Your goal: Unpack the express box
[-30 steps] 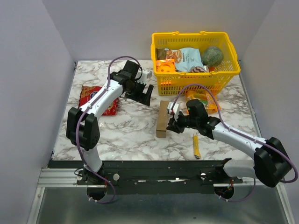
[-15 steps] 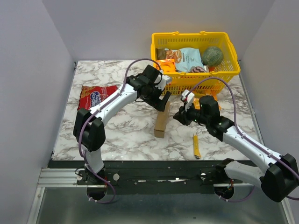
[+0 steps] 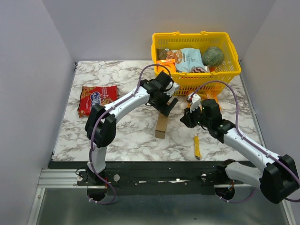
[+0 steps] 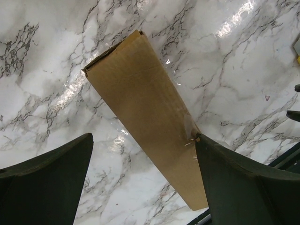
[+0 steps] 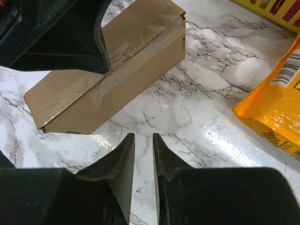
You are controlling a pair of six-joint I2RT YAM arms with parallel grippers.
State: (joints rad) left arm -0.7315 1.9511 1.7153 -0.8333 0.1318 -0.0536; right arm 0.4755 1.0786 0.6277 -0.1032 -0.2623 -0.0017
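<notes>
The flat brown cardboard express box (image 3: 161, 127) is sitting on the white marbled table (image 3: 126, 136), the yellow plastic basket (image 3: 201, 82) standing behind it to the right, the red snack bag (image 3: 97, 99) lying well left.

I count — express box (image 3: 162, 124): one | yellow basket (image 3: 197, 34): one; in it pretzel bag (image 3: 169, 55): one; pale blue bag (image 3: 191, 58): one; green round thing (image 3: 213, 56): one | red snack bag (image 3: 97, 98): one | orange pouch (image 5: 275, 101): one | yellow stick (image 3: 197, 146): one

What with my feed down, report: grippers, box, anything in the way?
Left gripper open, straddling express box. Right gripper nearly shut, empty, beside it. Box on edge, taped shut. Orange bag nearby, clear of box.
</notes>
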